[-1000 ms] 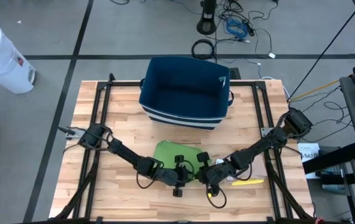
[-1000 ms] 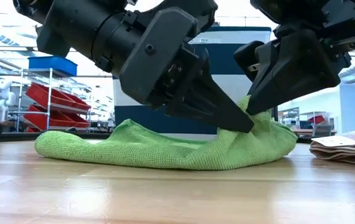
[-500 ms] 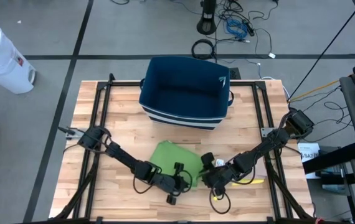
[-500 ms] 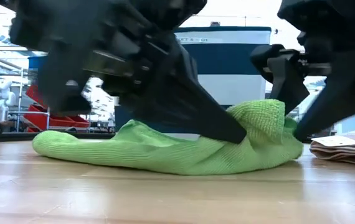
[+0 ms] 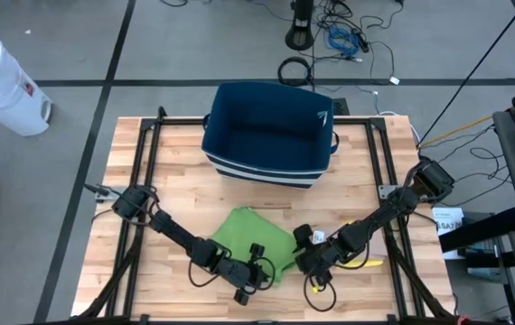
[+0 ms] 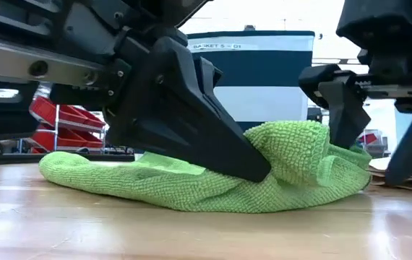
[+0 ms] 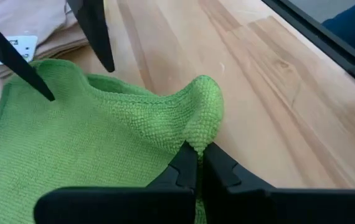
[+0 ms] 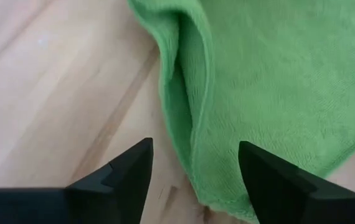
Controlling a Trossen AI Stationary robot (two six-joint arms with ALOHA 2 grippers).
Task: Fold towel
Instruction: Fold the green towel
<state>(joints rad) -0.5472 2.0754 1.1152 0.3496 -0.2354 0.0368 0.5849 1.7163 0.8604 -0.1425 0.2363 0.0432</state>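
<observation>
Nubby green towel [image 6: 191, 180] — rumpled, bunched — pinched by left gripper [image 7: 194, 163].

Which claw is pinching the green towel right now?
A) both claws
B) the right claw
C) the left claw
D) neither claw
C. The left claw is shut on a raised fold of the green towel, while the right claw stands open over the towel's edge, holding nothing.
</observation>
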